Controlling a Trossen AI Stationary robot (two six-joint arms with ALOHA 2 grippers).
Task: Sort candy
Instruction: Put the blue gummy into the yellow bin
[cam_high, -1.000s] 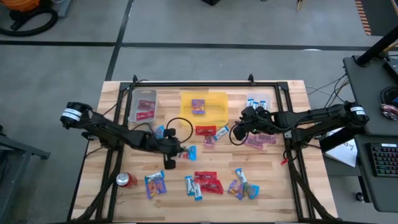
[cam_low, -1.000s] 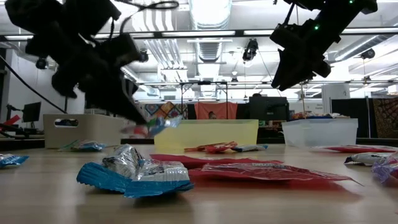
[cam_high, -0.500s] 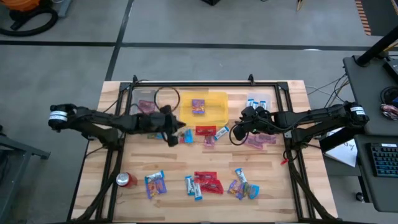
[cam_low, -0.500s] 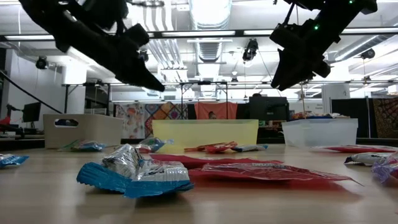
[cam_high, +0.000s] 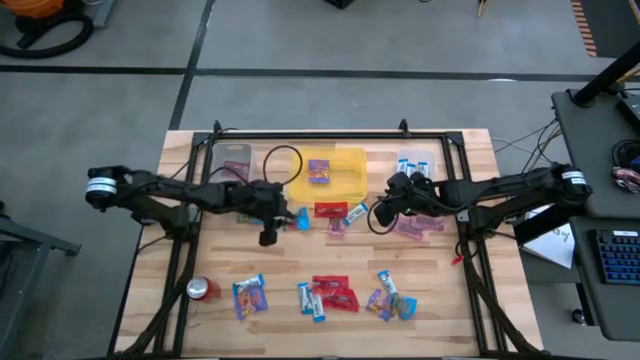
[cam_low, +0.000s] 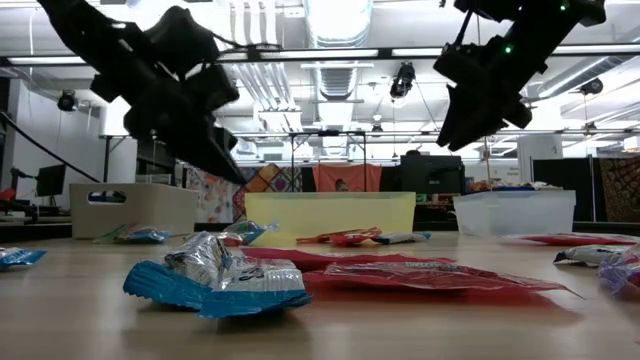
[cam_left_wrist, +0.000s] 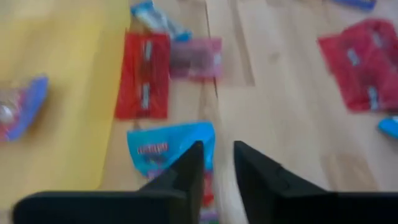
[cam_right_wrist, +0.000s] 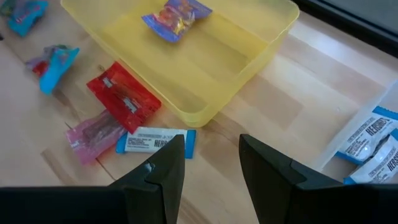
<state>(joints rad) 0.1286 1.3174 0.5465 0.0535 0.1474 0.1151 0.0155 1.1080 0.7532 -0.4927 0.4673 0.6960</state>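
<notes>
Candy (cam_high: 322, 293) lay scattered along the counter's (cam_high: 460, 300) near edge. Left gripper (cam_high: 275, 222) hovered mid-counter over a blue packet (cam_left_wrist: 171, 147), jaws narrowly parted, seemingly empty. Right gripper (cam_high: 384, 211) hung beside the yellow tray (cam_high: 352, 172), jaws apart, empty.

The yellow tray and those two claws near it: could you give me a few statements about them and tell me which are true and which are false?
1. The yellow tray holds one wrapped sweet. True.
2. The red soda can stands inside the yellow tray. False: it is on the table near the front left corner, far from the tray.
3. The right claw is carrying a blue-and-white bar. False: its fingers are apart with nothing between them, and the bar lies on the table beside the tray.
4. A flat red packet lies on the table just in front of the yellow tray. True.
5. The left claw hovers over a blue packet lying on the wood beside the tray. True.
</notes>
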